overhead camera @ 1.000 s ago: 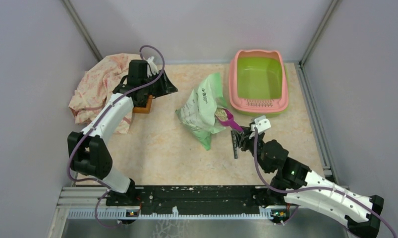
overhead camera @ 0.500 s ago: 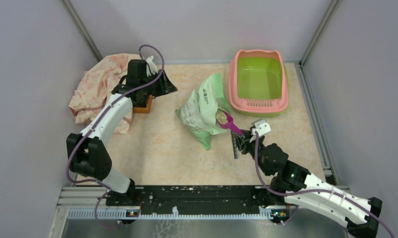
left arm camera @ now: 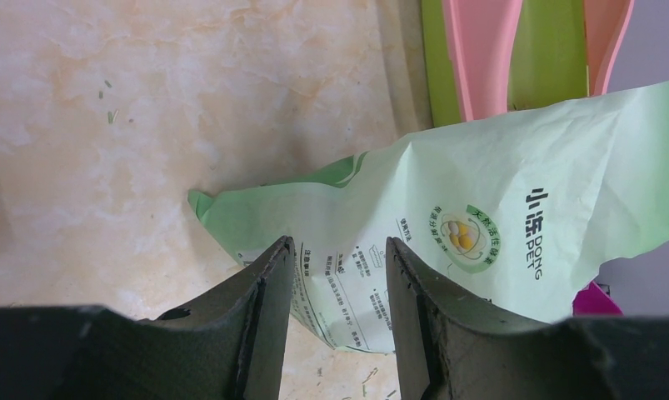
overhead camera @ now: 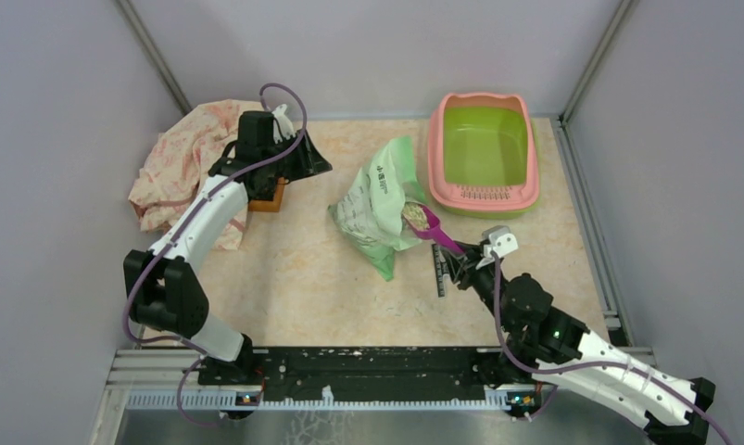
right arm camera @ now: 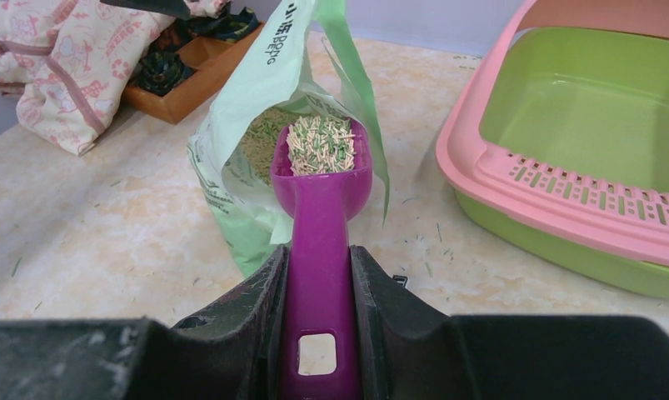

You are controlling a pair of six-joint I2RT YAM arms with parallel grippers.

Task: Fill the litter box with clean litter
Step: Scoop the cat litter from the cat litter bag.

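Note:
The litter box (overhead camera: 484, 197), pink-rimmed with a bare lime-green basin, stands at the back right, also in the right wrist view (right arm camera: 564, 208) and the left wrist view (left arm camera: 481, 50). My right gripper (overhead camera: 462, 262) (right arm camera: 318, 250) is shut on the handle of a purple scoop (right arm camera: 321, 217). Its bowl, heaped with clean litter (right arm camera: 321, 146) (overhead camera: 412, 215), sits at the mouth of the open green bag (overhead camera: 379, 199), left of the box. More litter shows inside the bag (right arm camera: 256, 92). My left gripper (overhead camera: 298, 165) (left arm camera: 335, 246) is open and holds nothing, left of the bag.
A small wooden tray (overhead camera: 271, 197) and a crumpled patterned cloth (overhead camera: 187, 162) lie at the back left under the left arm. A black strip (overhead camera: 439, 269) lies on the table by the right gripper. Stray bits of litter dot the marbled tabletop. Walls enclose three sides.
My right wrist has drawn back only slightly toward the near right with the scoop, and the loaded bowl still sits at the bag's mouth. The left arm has not moved.

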